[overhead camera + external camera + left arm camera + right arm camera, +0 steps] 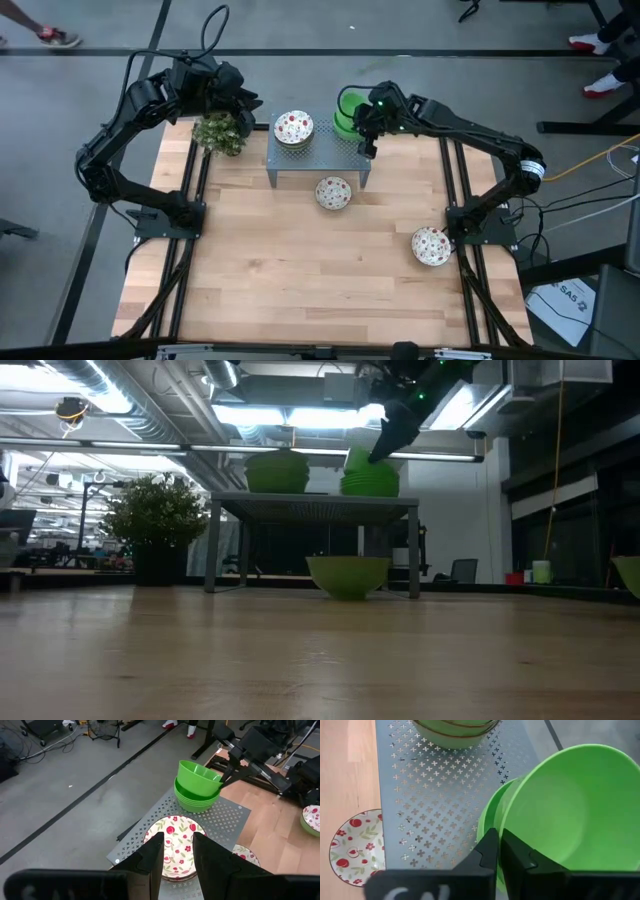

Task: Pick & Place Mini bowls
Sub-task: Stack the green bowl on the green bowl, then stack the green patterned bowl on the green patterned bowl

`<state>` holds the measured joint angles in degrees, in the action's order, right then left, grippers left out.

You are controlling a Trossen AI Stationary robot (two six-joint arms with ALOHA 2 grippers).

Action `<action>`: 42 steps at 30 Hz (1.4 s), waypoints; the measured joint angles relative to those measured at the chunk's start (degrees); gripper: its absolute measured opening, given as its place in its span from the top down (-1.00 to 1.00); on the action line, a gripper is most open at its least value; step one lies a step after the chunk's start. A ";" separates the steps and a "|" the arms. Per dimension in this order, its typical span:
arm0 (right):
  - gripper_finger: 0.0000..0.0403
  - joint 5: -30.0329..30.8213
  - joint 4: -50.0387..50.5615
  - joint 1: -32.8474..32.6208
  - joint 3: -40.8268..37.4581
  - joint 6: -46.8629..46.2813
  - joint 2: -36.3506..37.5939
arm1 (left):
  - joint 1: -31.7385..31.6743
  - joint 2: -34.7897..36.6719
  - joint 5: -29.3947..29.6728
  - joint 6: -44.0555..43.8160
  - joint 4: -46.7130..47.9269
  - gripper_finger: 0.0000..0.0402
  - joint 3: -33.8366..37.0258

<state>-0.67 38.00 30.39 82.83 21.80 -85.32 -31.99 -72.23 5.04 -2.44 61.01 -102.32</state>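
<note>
A stack of plain green mini bowls [348, 112] sits on the right part of the grey perforated stand [340, 160]. My right gripper [499, 837] is shut on the top green bowl [200, 774], which is tilted. A stack of patterned bowls [293, 128] sits on the stand's left part. My left gripper [177, 845] hovers part open, high and to the left of that stack, its fingers apart and touching nothing. One patterned bowl [333, 192] rests on the table in front of the stand. Another patterned bowl [431, 245] rests near the right arm's base. My right gripper pinches the top green bowl by its rim [506, 817], one finger inside the bowl and one outside. The fingers come from above, slanting down from the table's right side. The bowl is tilted, its lower part still nested in the green stack [370, 482].
A small potted plant [220, 132] stands just left of the stand, close under my left arm. The wooden table [300, 280] stretches toward the near edge. People's feet [590, 60] show on the floor beyond the far edge.
</note>
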 joint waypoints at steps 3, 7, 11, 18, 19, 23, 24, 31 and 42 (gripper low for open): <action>0.93 0.04 0.02 0.00 0.00 -0.19 0.00 | 0.00 0.00 0.00 0.01 0.00 0.51 0.00; 0.87 1.02 0.02 0.00 0.00 -0.37 0.00 | 0.00 0.00 0.00 0.02 0.00 0.51 0.00; 0.75 1.11 0.04 0.02 -0.01 -0.37 0.06 | 0.00 0.00 0.00 0.05 -0.02 0.51 0.00; 0.59 1.75 -0.42 0.04 0.00 -0.20 2.51 | 0.00 0.00 0.00 0.15 -0.02 0.51 0.00; 0.58 2.36 -0.40 0.04 0.00 -0.29 2.82 | 0.00 0.00 0.00 0.15 -0.02 0.51 0.00; 0.57 4.05 -0.58 0.05 0.00 -0.64 4.21 | 0.00 0.00 0.00 0.20 -0.02 0.51 0.00; 0.57 4.11 -0.81 0.06 0.00 -1.31 4.57 | 0.00 0.00 0.00 0.20 -0.02 0.51 0.00; 0.57 -0.09 -1.32 -0.05 0.00 -7.18 7.24 | 0.00 0.00 -0.32 0.73 -0.04 0.51 0.00; 0.57 -3.92 0.73 -6.46 0.00 -14.66 8.97 | 1.41 0.00 -5.13 0.20 -0.03 0.51 0.00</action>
<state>-4.59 38.73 23.93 82.83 7.14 -76.35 -30.58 -72.23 -0.09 -2.24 60.98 -102.32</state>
